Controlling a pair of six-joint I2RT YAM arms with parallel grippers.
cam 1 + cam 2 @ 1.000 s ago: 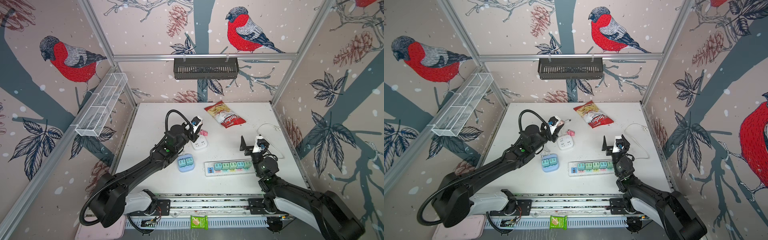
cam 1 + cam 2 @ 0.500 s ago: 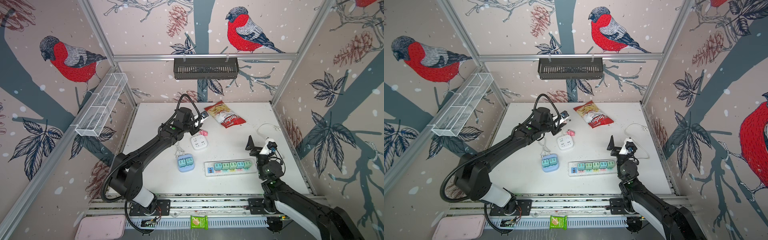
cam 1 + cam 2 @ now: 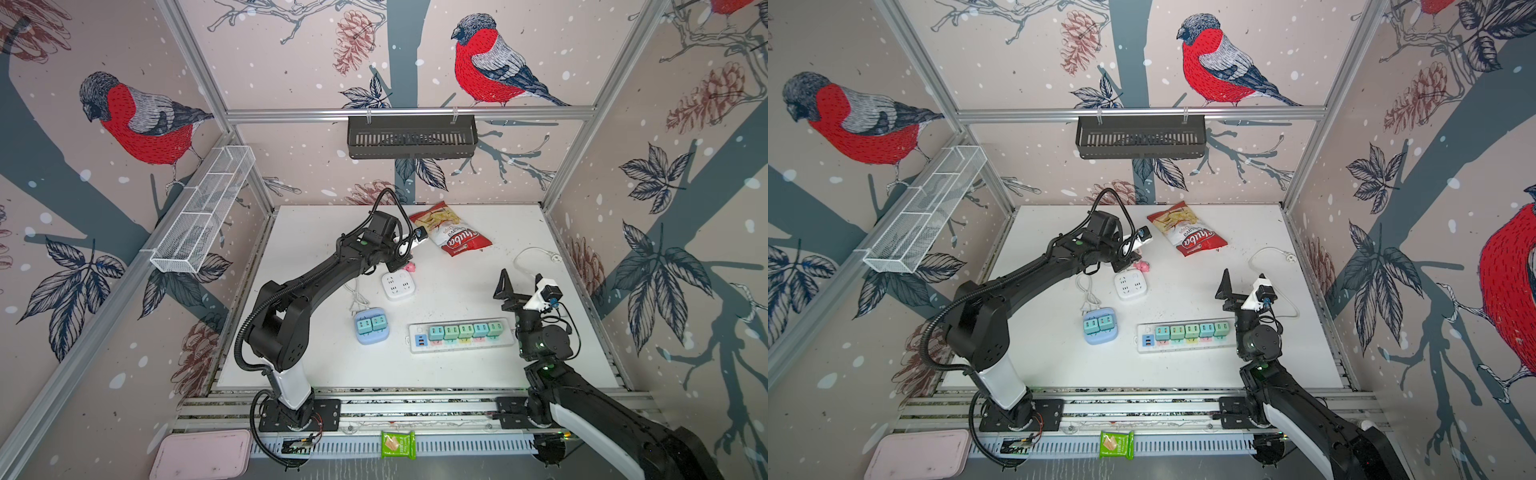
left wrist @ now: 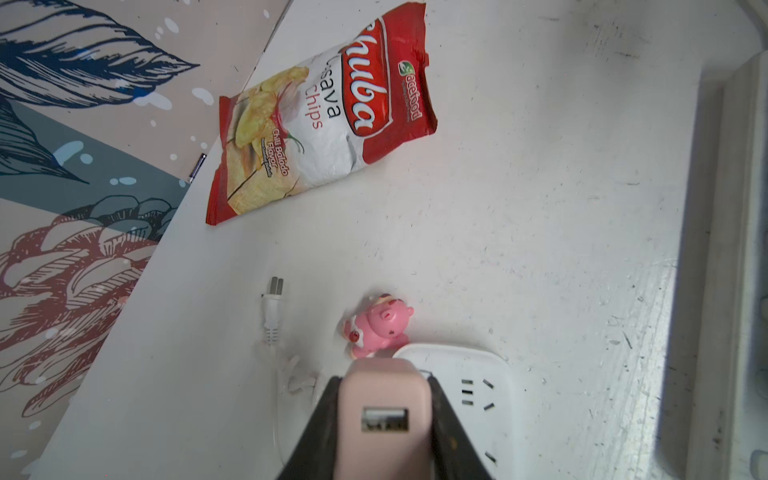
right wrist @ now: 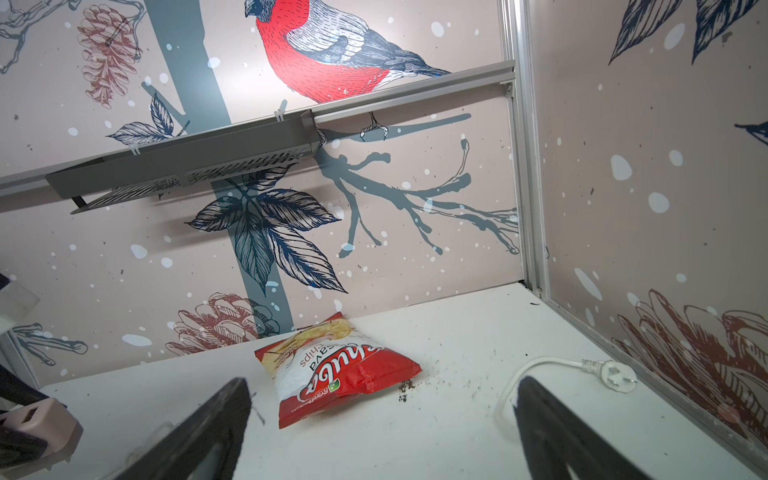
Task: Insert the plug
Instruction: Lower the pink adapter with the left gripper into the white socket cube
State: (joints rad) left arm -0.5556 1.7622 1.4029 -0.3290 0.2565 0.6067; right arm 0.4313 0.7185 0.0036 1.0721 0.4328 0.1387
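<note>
Left gripper (image 4: 383, 388): was clamped on the pink USB plug (image 4: 384, 419), held over an edge of the white socket block (image 4: 478, 399), next to a pink pig toy (image 4: 380, 326); contact could not be told. Right gripper (image 5: 382, 386): stood wide apart, empty, raised beside the long power strip (image 3: 461, 337)

Left wrist view: pink plug (image 4: 384, 399) cut off by the frame edge, prongs hidden; white socket cube (image 4: 478, 374) partly covered by it; power strip (image 4: 744, 249) blurred and cropped. Right wrist view: right gripper (image 5: 382, 388) fingers (image 5: 199, 436) cropped at their bases
</note>
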